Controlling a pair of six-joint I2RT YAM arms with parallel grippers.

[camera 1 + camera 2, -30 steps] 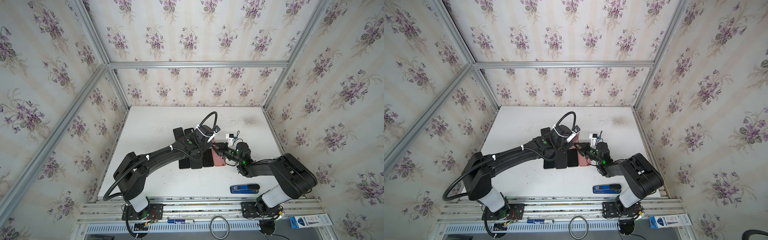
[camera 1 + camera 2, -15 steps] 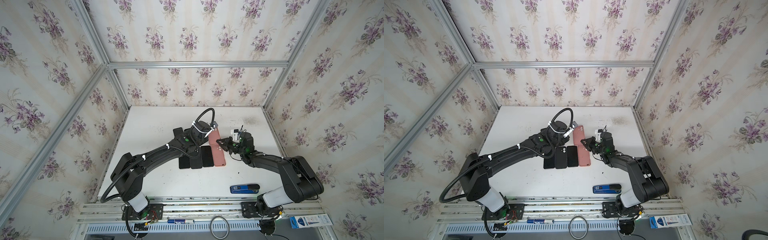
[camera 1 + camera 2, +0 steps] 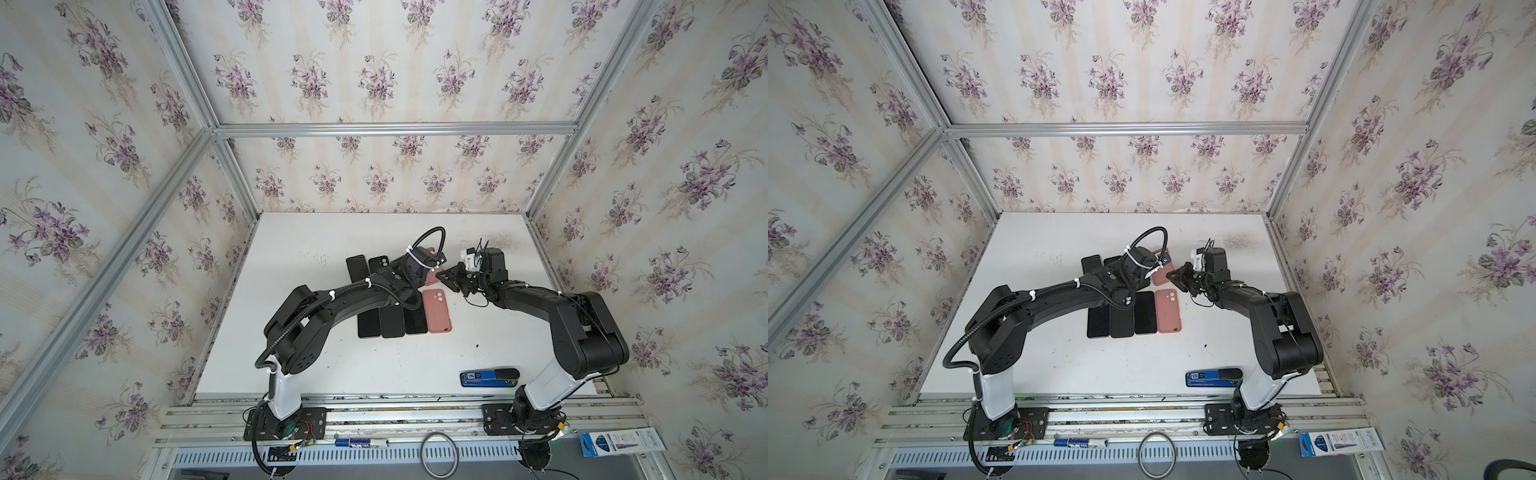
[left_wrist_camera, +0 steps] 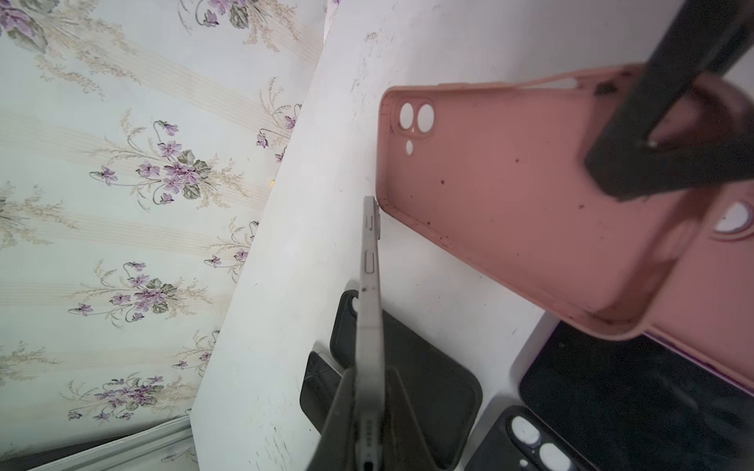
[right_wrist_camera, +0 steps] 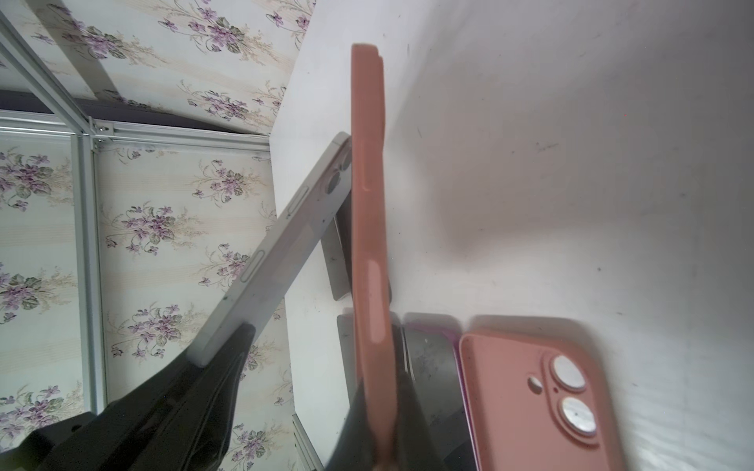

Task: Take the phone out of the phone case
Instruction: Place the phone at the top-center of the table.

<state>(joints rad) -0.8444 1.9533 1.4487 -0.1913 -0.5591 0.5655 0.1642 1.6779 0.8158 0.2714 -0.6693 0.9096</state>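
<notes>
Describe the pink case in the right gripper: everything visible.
The pink case is empty, a soft-looking matte shell with a raised rim, three camera cutouts near one corner and dark specks inside. Side button bumps show in the right wrist view. The right gripper is shut on its end away from the cutouts, holding it tilted above the table. One corner lies close to the grey phone in the left gripper; contact is unclear.

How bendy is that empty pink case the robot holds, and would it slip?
Probably bendy: the empty pink case is a thin shell, likely soft rubber. It seems light: it juts out straight though the right end effector pinches only one end. Its matte, dust-speckled skin probably grips, not slips.
</notes>
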